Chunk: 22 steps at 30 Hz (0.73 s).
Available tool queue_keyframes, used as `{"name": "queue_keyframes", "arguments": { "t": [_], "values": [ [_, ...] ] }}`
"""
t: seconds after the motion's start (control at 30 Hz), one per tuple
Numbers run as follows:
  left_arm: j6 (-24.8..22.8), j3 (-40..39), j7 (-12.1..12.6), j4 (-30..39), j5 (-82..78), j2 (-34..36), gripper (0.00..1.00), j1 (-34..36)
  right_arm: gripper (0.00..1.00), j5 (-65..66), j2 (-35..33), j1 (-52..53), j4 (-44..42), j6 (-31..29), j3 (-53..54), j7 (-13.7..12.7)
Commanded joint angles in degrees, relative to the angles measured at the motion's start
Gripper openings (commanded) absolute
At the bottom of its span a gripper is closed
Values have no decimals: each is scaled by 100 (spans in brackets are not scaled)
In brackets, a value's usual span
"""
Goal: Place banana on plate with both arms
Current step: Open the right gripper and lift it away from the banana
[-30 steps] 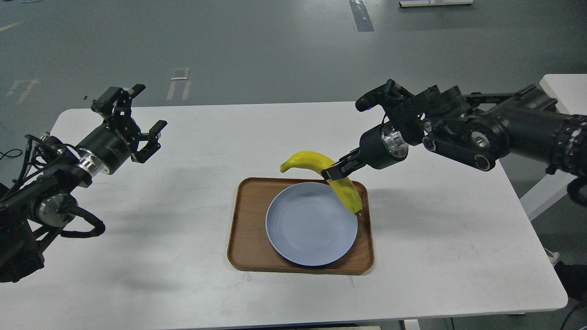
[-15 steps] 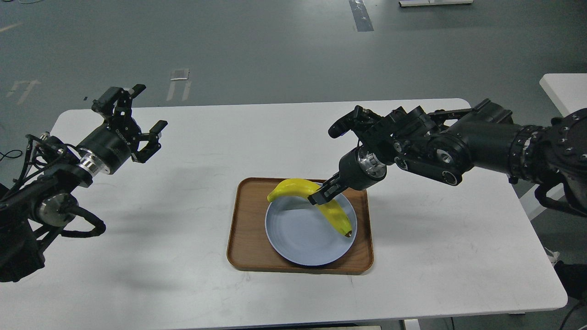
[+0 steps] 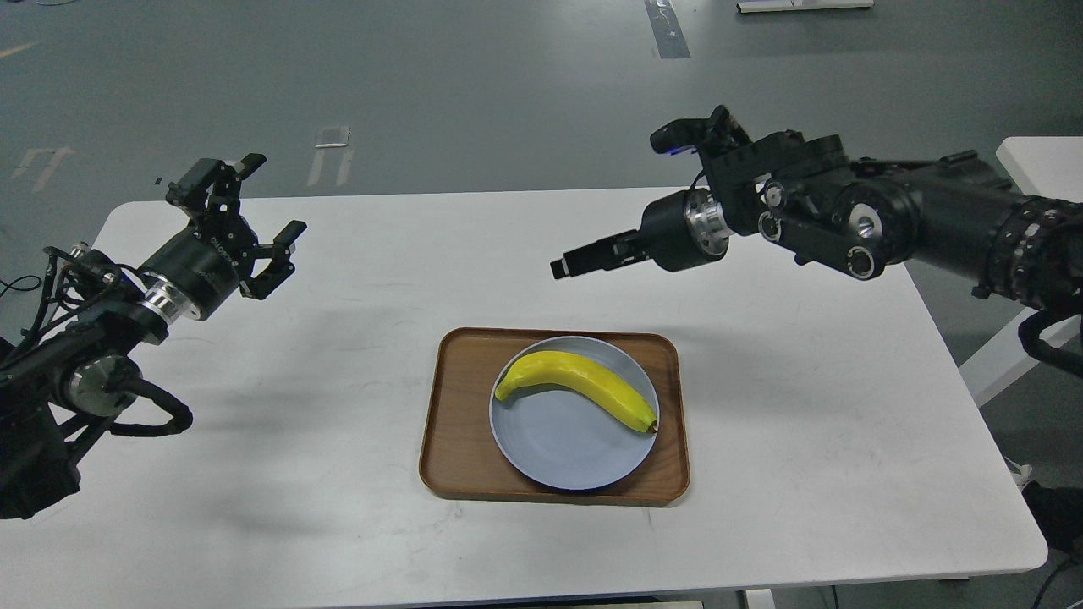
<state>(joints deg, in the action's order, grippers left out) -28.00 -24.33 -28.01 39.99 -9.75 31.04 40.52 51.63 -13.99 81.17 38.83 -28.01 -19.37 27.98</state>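
Yellow and smooth-skinned, the banana is lying on its side across the upper half of the pale blue-grey plate, arching upward, its greenish stem end pointing left and its dark tip touching the plate's right rim. That plate is sitting in a brown wooden tray on the white table. Both arms are hanging above the table empty: the left gripper is showing its fingers spread wide, while the right gripper, up and behind the tray, is seen side-on, so I cannot tell how its jaws stand.
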Motion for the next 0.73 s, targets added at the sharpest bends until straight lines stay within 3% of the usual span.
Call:
{"name": "queue_keyframes", "arguments": {
  "t": [0.0,0.2,0.27,0.43,0.7],
  "values": [
    [0,7,1,0,-9,-19,98,-1,100,-1396,-551,-415,-375,1,748,2],
    [0,-1,1,-61,0,-133,98,-18,100,-2736,-719,-1664,-807,1,2137,2],
    [0,7,1,-131,0,-290,98,-27,100,-3174,-693,-2383,-877,1,3041,2],
    [0,-1,1,-377,0,-598,98,-27,100,-3492,-640,-3378,-886,1,4194,2],
    [0,-1,1,-580,0,-933,98,-62,100,-4090,-491,-3942,-869,1,4565,2]
  ]
}}
